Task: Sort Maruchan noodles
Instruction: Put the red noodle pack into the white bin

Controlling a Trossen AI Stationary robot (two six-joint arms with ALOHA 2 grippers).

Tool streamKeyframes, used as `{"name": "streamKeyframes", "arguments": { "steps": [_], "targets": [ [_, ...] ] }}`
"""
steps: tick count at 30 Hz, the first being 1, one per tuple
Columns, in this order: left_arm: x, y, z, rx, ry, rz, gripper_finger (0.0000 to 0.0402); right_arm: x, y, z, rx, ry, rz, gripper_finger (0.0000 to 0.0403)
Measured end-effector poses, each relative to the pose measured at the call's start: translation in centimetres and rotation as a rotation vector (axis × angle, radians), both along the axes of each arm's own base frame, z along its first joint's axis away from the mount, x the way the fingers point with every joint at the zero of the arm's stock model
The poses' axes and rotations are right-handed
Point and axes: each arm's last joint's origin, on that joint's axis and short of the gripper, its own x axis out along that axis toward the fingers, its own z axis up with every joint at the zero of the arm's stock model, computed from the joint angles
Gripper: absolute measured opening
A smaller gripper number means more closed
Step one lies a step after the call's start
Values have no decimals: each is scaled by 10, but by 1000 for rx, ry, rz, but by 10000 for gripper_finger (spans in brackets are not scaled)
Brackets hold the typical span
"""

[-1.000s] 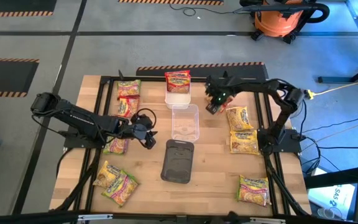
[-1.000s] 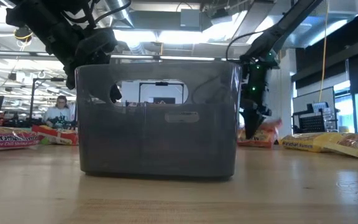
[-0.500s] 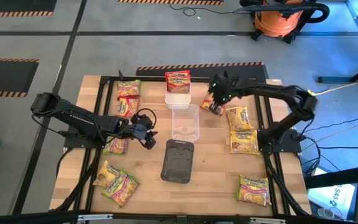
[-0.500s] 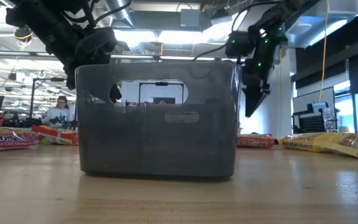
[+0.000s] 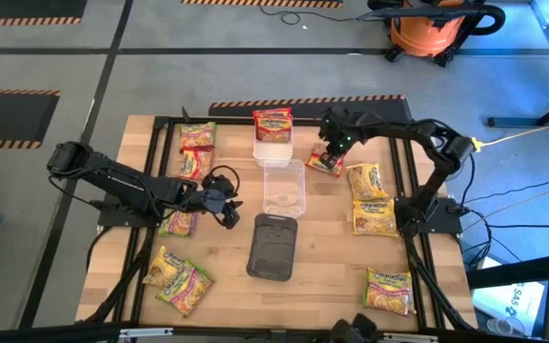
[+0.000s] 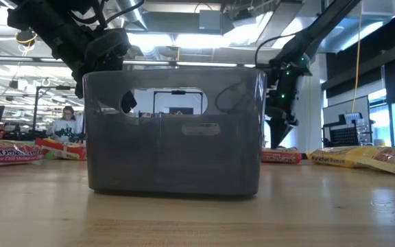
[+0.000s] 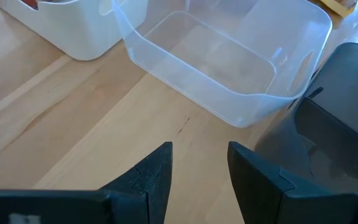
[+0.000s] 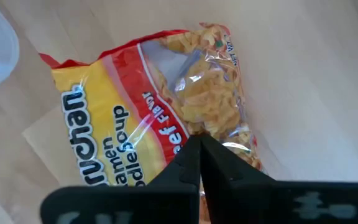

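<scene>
I am hovering my right pincer [image 8: 199,155], fingers pressed together and empty, right over the red packet [image 8: 160,106] lying at the clear tray's [image 5: 284,187] two o'clock, its long axis running ten-to-four.

We see a grey concrete floor [image 5: 208,86] with striped hazard tape [image 5: 12,92], an orange shop vacuum [image 5: 432,33], and bright ceiling lights [image 6: 184,41].

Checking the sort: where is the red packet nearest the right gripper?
In the high view, the red packet lies flat right of the clear tray, under the shut right gripper.
</scene>
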Motion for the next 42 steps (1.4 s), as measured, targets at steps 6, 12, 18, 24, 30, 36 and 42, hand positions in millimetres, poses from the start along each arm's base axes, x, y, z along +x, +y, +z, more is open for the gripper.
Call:
{"name": "streamKeyframes", "arguments": {
  "steps": [6,12,18,24,30,36,42],
  "targets": [
    [0,-7,1,-5,-15,-22,149,10,18,0,-8,45,33,1],
    [-1,-20,2,-16,-39,-70,149,21,52,1,33,112,84,1],
    [-2,-34,5,-25,-71,-128,149,32,88,0,73,167,137,1],
    [-6,-47,5,-51,-82,-170,149,41,128,-1,66,219,185,1],
    [-9,-62,8,-54,-133,-190,149,48,173,-1,70,236,253,1],
    [-1,-79,4,-62,-200,-230,149,47,218,-2,71,258,293,1],
    [13,-105,-6,-70,-204,-287,149,42,262,-2,74,254,317,1]
  ]
}}
